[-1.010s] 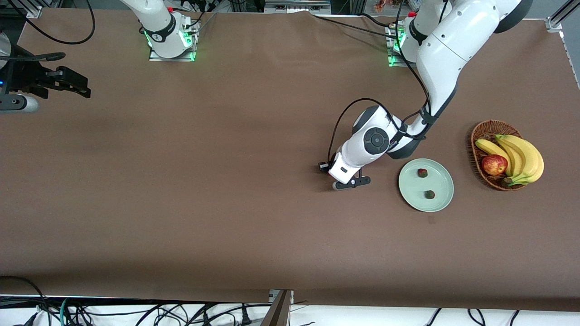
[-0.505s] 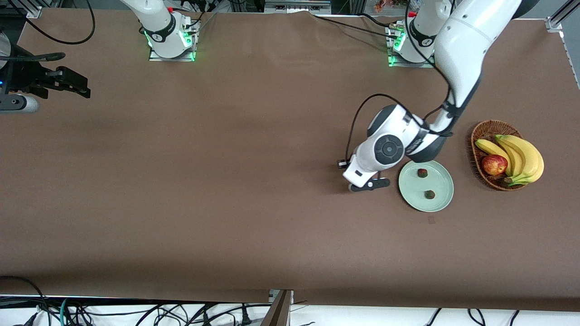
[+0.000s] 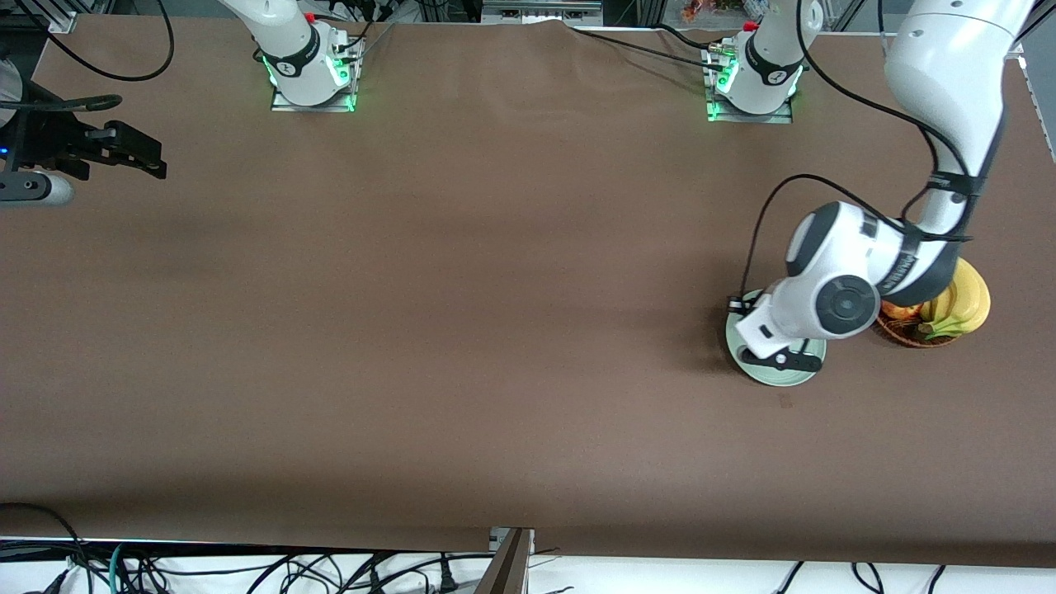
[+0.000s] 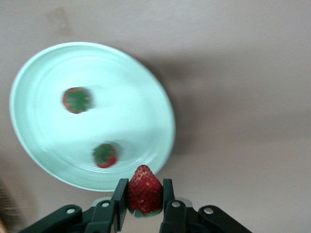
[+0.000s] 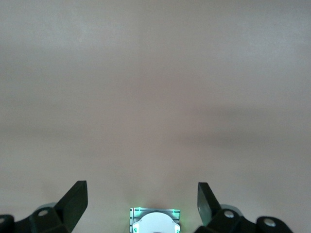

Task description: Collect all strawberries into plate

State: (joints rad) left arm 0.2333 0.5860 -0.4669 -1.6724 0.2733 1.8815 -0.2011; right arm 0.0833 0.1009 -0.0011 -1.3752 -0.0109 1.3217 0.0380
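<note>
Now, no brand, label or readable writing shows on any object in these views.

A second ago the left gripper [image 3: 780, 358] hung over bare table beside the plate [image 3: 813, 373], toward the right arm's end; half a second ago it was closer to the rim, and now it is over the plate itself, the arm's wrist covering most of the dish in the front view. The arm's elbow has swung toward the wicker basket [image 3: 903, 334] and now hides much of it, so only part of the bananas [image 3: 969, 301] and a sliver of the red apple [image 3: 899, 312] show. The two berries seen on the plate earlier are hidden under the wrist in the front view.

The left wrist view shows the gripper's fingers [image 4: 120, 199] pinching a strawberry [image 4: 144, 191] between their pads, its pointed tip aimed away from the camera and its green cap toward the palm. Below the gripper lies the pale mint plate [image 4: 146, 97], with the held berry over its rim. On the plate rest two more strawberries, one [image 4: 76, 100] farther from the fingertips and one [image 4: 105, 155] close under them, both green cap up and apart from each other.

The right gripper [image 3: 124, 153] waits over the right arm's end of the table, well apart from the plate, its place unchanged. In the right wrist view its fingers [image 5: 75, 201] stand spread wide, with nothing between them but bare brown table [image 5: 155, 97] and, at the bottom edge, the white, green-lit base of another arm.
</note>
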